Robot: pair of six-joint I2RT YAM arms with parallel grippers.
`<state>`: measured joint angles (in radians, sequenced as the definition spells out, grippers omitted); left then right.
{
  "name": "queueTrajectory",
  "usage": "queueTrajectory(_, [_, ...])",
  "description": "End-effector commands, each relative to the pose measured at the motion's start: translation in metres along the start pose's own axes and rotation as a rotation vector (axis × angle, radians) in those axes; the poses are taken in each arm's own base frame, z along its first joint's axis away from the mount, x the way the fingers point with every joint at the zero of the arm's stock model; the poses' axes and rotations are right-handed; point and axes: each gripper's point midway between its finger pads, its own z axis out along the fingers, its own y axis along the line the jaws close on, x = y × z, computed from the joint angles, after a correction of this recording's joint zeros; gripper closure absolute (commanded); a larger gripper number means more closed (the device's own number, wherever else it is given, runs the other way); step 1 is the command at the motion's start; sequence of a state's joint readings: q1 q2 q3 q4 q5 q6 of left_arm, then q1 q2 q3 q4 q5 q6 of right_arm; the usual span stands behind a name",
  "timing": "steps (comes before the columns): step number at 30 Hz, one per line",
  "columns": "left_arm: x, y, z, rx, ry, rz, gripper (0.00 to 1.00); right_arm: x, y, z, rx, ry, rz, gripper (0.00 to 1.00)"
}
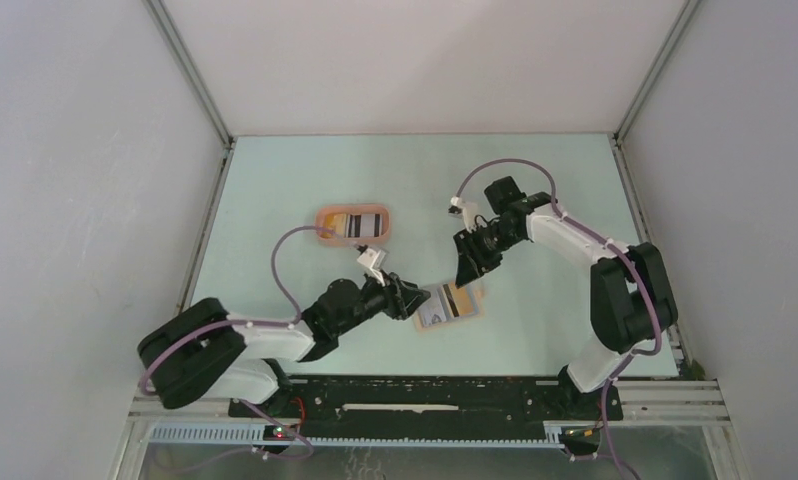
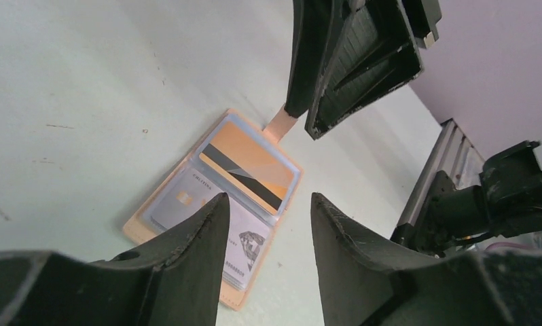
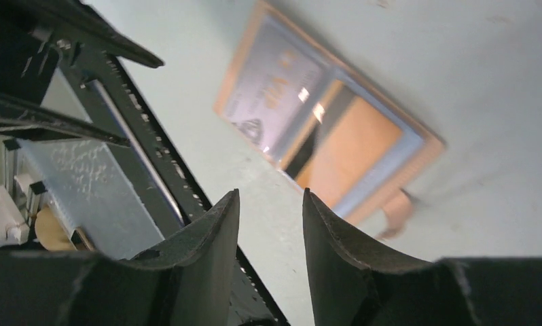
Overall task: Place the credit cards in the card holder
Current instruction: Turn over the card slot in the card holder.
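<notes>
The tan card holder [image 1: 451, 302] lies open and flat on the table. Its clear sleeves show a yellow-orange card with a black stripe [image 2: 251, 165] and a pale grey card [image 2: 185, 202]. My left gripper [image 2: 268, 198] hovers open just left of the holder [image 2: 136, 227], with nothing between its fingers. My right gripper [image 3: 271, 194] is open and empty too, raised above the holder's [image 3: 428, 146] far end near the strap tab [image 2: 280, 125]. More cards, one of them striped [image 1: 366, 225], lie in the peach-orange tray [image 1: 322, 237].
The tray stands behind and to the left of the holder. The black base rail [image 1: 425, 392] runs along the near table edge. Grey walls with metal frame posts enclose the pale green table [image 1: 535, 180].
</notes>
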<state>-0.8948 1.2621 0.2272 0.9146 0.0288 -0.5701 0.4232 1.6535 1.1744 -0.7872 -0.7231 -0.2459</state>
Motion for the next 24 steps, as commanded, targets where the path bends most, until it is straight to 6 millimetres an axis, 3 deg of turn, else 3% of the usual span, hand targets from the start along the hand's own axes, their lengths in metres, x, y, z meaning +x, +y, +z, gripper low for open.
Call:
queueTrajectory(1, [-0.007,-0.018,0.031,0.054,0.011,-0.052,0.48,0.018,-0.031,0.001,0.083,0.065,0.065,0.52])
queueTrajectory(12, [0.035,-0.005,0.06,0.0,0.095,-0.093,0.49,0.03,-0.04,0.023,0.019,0.129,0.158,0.51])
queueTrajectory(24, [0.051,0.009,0.065,-0.043,0.126,-0.087,0.49,0.039,-0.056,0.032,0.037,0.168,0.22,0.54])
